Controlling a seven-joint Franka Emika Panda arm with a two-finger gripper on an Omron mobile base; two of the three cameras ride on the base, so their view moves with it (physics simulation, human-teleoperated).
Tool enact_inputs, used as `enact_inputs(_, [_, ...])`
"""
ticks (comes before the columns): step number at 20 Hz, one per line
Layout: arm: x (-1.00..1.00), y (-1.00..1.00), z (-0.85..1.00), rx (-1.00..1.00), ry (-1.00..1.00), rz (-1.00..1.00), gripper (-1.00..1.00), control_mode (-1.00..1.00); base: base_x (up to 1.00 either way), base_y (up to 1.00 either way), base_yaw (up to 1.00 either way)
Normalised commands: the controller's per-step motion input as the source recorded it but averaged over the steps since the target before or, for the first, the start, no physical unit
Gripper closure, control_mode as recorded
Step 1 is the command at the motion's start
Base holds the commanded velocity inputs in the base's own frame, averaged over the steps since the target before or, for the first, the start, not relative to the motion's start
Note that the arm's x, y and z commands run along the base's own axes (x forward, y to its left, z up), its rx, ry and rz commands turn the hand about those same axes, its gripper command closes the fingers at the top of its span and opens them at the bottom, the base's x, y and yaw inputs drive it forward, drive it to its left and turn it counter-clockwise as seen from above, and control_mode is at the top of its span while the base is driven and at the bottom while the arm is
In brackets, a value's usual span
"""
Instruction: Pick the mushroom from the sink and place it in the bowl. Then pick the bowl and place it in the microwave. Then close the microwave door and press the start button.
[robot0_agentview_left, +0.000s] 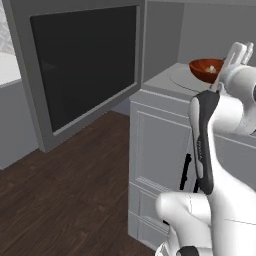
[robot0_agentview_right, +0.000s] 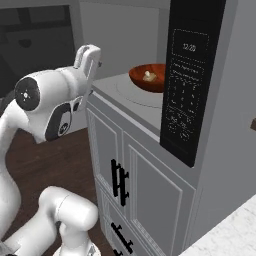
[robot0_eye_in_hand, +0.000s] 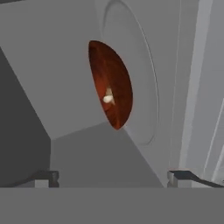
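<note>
While open: microwave door (robot0_agentview_left: 85, 65), one wide grey-framed panel with black glass, swung out to the left of the cavity; its long side runs level.
Microwave (robot0_agentview_right: 200, 100): one grey box above white cabinets (robot0_agentview_right: 135, 185); its dark keypad panel (robot0_agentview_right: 186, 82) stands upright, taller than wide.
Turntable (robot0_agentview_right: 135, 95): one pale round disc on the cavity floor.
Bowl (robot0_agentview_right: 148, 77): one reddish-brown bowl inside the microwave, sitting on the turntable, rim upward in both base views; rolled on edge in the hand view because the camera is turned.
Bowl contents: one mushroom (robot0_eye_in_hand: 107, 98), a small pale lump near the bowl's middle; its heading is too small to tell.
Gripper (robot0_eye_in_hand: 113, 177): jaws spread wide, nothing between them, just outside the cavity and apart from the bowl.
Fingertips (robot0_eye_in_hand: 43, 178): two, dark, aimed at the bowl.
</note>
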Motion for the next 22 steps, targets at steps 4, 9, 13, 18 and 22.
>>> enact_inputs(4, [-1.0,0.64,0.31,-0.01,0.09,0.05,-1.0,-1.0,0.0,0.0,0.0])
enact_inputs(9, [-1.0,0.71,-0.07,-0.04,-0.13,0.08,-1.0,-1.0,0.0,0.0,0.0])
enact_inputs(13, [-1.0,0.66,-0.2,-0.01,-0.21,0.05,-1.0,-1.0,0.0,0.0,0.0])
enact_inputs(18, [-0.89,0.67,-0.06,0.0,-0.14,0.02,-1.0,-1.0,0.0,0.0,0.0])
enact_inputs(22, [-0.61,0.9,-0.01,0.0,-0.19,0.0,-1.0,-1.0,0.0,0.0,0.0])
